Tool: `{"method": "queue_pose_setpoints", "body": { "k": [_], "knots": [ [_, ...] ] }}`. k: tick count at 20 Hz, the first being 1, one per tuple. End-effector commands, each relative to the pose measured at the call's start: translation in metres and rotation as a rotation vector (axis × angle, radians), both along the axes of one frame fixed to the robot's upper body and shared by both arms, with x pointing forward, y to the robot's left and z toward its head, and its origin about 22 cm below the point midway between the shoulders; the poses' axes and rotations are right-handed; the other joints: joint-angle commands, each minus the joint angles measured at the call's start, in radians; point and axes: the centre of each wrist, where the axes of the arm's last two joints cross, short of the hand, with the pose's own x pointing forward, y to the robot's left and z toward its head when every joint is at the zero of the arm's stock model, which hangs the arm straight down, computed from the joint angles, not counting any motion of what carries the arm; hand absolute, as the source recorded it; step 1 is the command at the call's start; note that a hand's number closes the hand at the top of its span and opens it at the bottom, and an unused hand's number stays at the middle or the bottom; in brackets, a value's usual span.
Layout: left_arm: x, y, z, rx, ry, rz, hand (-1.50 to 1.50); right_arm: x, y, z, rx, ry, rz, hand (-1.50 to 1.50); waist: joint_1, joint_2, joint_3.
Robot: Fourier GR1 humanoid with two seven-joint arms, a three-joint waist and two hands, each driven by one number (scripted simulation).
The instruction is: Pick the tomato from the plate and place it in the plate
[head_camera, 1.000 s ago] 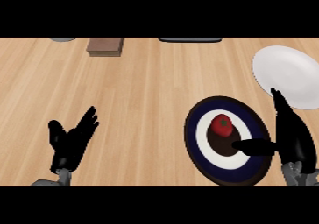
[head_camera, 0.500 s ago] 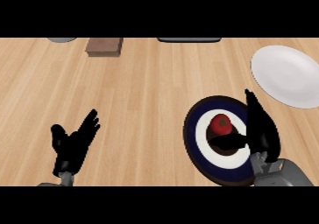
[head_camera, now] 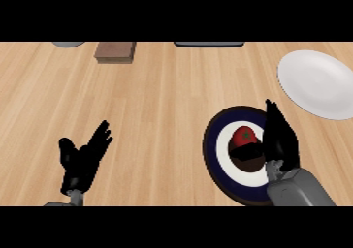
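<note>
Tomato partly behind right robot hand

Left hand and right hand, fingers straight

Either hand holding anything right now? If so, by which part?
Nothing is clearly held. The right hand is beside the tomato on the dark plate, thumb under it, not visibly closed. The left hand rests open.
</note>
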Motion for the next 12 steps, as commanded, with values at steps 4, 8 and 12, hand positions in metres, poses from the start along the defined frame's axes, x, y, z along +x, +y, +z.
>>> {"method": "queue_pose_setpoints", "body": {
  "k": [4, 8, 12],
  "knots": [
    [-0.01, 0.019, 0.001, -0.011, 0.011, -0.011, 0.0, 0.003, 0.004, -0.023, -0.011, 0.083, -0.032, -1.5, 0.0, 0.001, -0.001],
    [0.005, -0.004, 0.006, -0.01, 0.007, 0.0, 0.0, -0.006, -0.001, -0.036, -0.012, 0.099, -0.008, -1.5, -0.003, 0.001, -0.001],
    [-0.001, -0.008, 0.01, 0.003, 0.0, 0.002, 0.0, 0.025, -0.008, -0.031, -0.014, 0.148, -0.01, -1.5, 0.001, 0.001, -0.001]
  ]
}}
